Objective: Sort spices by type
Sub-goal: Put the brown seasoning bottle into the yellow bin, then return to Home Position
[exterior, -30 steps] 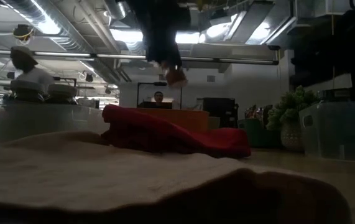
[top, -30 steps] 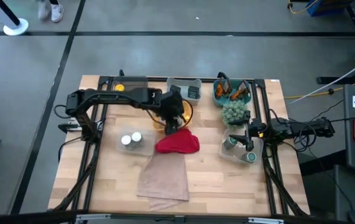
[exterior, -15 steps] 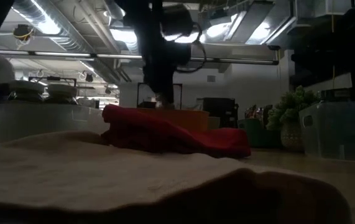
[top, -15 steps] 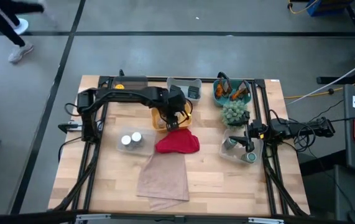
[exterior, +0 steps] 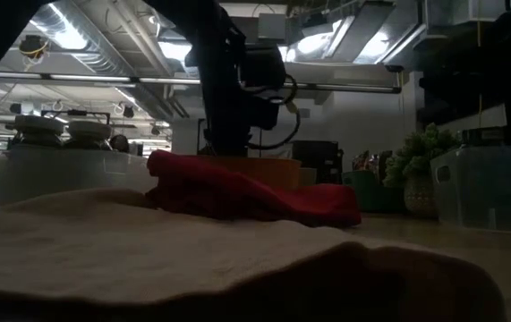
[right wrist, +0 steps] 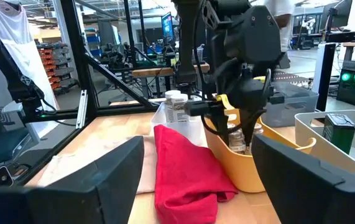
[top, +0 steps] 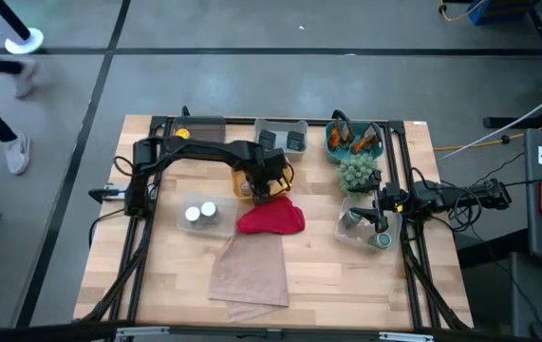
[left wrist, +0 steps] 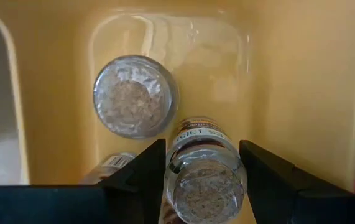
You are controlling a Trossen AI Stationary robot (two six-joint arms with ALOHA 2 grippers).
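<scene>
The left gripper [top: 262,189] reaches down into the yellow bowl [top: 243,181], which sits near the middle of the table [top: 346,275] toward its far edge, just behind the crumpled red cloth [top: 271,218]. In the left wrist view its two dark fingers [left wrist: 141,174] are clamped on a small clear spice jar [left wrist: 204,169] with a printed label, held inside the bowl; a second jar [left wrist: 134,96] with a foil-looking top stands beside it on the bowl's floor, and part of a third jar [left wrist: 112,165] shows just beside the finger. The right wrist view shows the same gripper [right wrist: 238,134] dipped inside the bowl's rim [right wrist: 255,168], with the red cloth [right wrist: 183,171] touching the bowl's near side. Two silver-capped jars [top: 200,212] stand in a clear tray near the table's left edge. The right gripper [top: 377,217] waits by the right edge over a clear bin [top: 363,233]; its fingers [right wrist: 96,180] stand wide apart. A fuzzy green plant [top: 357,174] sits just behind that bin, with a teal bowl of orange sachets [top: 354,139] and a grey tray holding dark tins [top: 286,139] along the far edge. A tan cloth [top: 251,272] lies toward the near edge.
</scene>
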